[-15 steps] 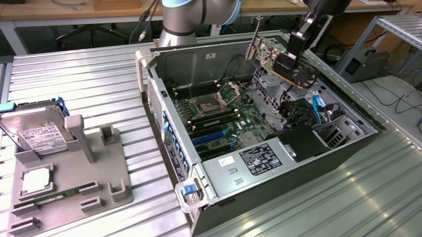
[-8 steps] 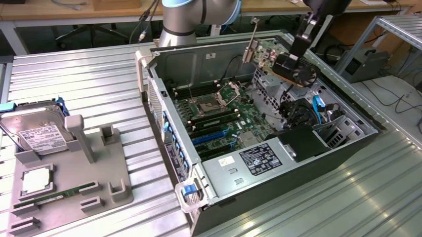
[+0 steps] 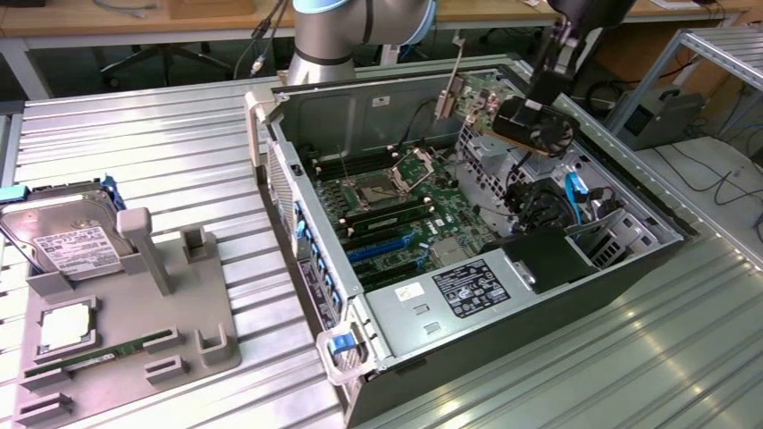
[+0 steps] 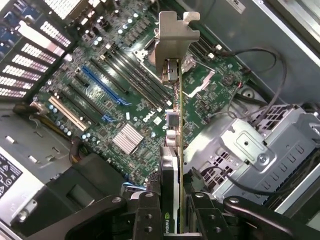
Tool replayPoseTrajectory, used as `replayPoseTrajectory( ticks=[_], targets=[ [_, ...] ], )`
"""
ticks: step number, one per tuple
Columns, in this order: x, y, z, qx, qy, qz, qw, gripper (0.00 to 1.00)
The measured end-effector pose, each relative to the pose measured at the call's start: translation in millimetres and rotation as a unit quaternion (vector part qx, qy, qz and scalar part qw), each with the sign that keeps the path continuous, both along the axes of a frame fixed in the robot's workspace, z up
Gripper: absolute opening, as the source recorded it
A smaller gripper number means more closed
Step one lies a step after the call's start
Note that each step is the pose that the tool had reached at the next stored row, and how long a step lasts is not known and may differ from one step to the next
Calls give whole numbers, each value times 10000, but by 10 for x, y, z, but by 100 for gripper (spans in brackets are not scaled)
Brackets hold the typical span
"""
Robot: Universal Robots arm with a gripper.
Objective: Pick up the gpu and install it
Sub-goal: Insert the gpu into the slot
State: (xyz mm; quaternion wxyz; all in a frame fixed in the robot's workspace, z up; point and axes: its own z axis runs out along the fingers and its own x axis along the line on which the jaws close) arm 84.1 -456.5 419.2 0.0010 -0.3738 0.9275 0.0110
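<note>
One gpu [image 3: 539, 132] was clamped edge-on in my hand [image 4: 174, 202], hanging above the motherboard [image 4: 125, 107] inside the open case [image 3: 394, 308], so I judged installation in hand, with seating calling for square alignment over an expansion slot [image 4: 102, 85].

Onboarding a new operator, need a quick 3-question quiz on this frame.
1. True or false: the gpu lies on the grey tray.
2. What does the gripper hold? A) hard drive B) gpu C) memory stick
3. Fill in: the gpu hangs above the open ____.
Key: 1 false; 2 B; 3 case.
</note>
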Motion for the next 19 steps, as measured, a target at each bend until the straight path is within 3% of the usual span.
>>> replayPoseTrajectory(
  ticks=[4,10,14,16,17,19],
  targets=[
    [0,1,-1,0,0,424,9991,27],
    [0,2,-2,0,0,1035,9946,27],
    [0,2,-2,0,0,1452,9894,27],
    [0,2,-3,0,0,1670,9860,27],
    [0,2,-3,0,0,1828,9831,27],
    [0,2,-3,0,0,2013,9795,27]
  ],
)
